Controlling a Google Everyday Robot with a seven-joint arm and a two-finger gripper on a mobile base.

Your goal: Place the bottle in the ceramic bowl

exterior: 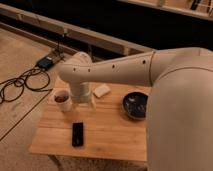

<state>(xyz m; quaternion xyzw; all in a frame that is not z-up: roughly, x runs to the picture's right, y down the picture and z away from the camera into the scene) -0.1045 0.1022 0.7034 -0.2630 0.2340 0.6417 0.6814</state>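
A: Where was the tool [84,106] recorded?
B: Pointed downward from the white arm [125,67], well above the far left part of the wooden counter [110,137]. Its jaws are noted as standing wide. Whether anything sits between them cannot be told, as that spot is hidden by the wrist.
A: And the ceramic bowl [136,105]?
B: Logged upright on the counter, well apart from the tool and off to its right. Dark and glossy, with pale specks inside.
A: The bottle?
B: Not picked out with certainty. A pale oblong object [101,91] is noted just behind the tool, to its right. A white mug [62,99] with dark contents is just beside the tool, on its left. A flat black object [78,134] lies nearer the camera than the tool, apart from it
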